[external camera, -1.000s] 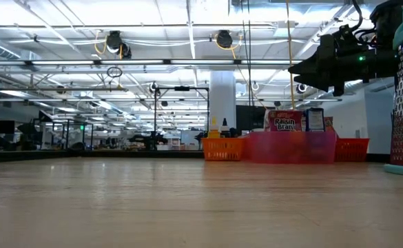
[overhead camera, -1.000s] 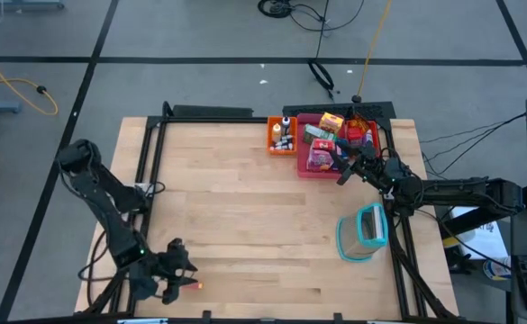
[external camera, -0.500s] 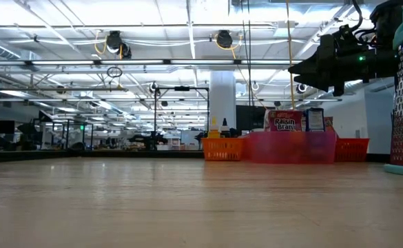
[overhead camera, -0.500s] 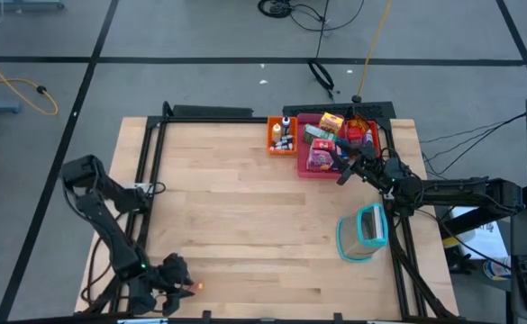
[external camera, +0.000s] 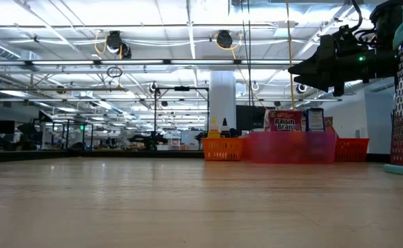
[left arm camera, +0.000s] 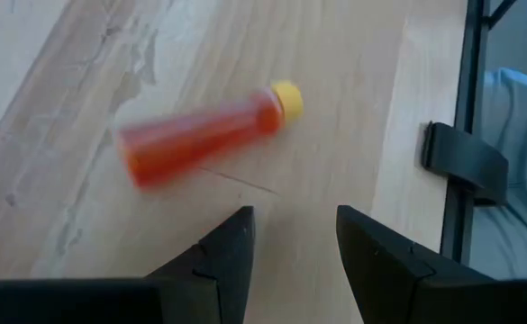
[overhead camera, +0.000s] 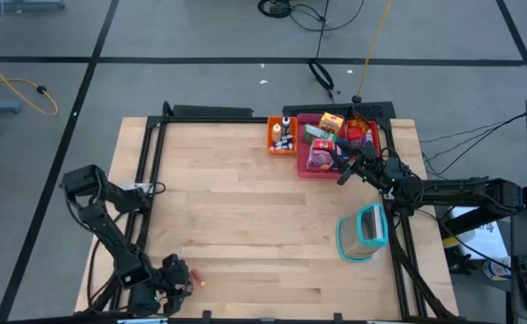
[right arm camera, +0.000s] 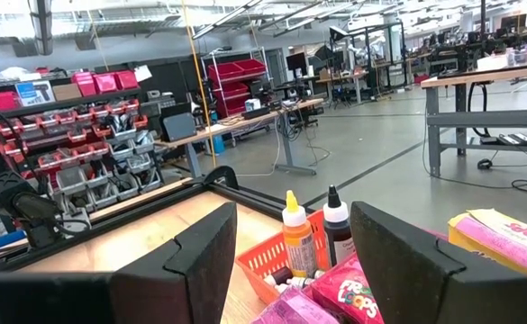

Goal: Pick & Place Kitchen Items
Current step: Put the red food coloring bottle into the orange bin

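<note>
A small red-orange bottle with a yellow cap [left arm camera: 200, 135] lies on its side on the wooden table near the near-left corner [overhead camera: 200, 282]. My left gripper [left arm camera: 295, 238] is open just short of it, fingers apart from the bottle [overhead camera: 185, 277]. The other kitchen items sit at the far right: little bottles [right arm camera: 292, 234] in the orange tray [overhead camera: 276, 141], and cartons and a pink bag [overhead camera: 320, 158] in the pink tray [overhead camera: 301, 171]. My right gripper [right arm camera: 295, 256] hovers open above the pink tray's near side [overhead camera: 342, 173].
A red tray [overhead camera: 368, 135] stands beside the pink one at the far-right corner. A teal-rimmed clear container [overhead camera: 364, 231] lies near the right edge. A black frame rail [left arm camera: 466, 108] runs along the table edge beside the bottle. Bare wood [overhead camera: 245, 216] fills the table's middle.
My left arm has folded down and back, and its gripper has shifted a little toward the near edge, close to the bottle. The right arm has kept still.
</note>
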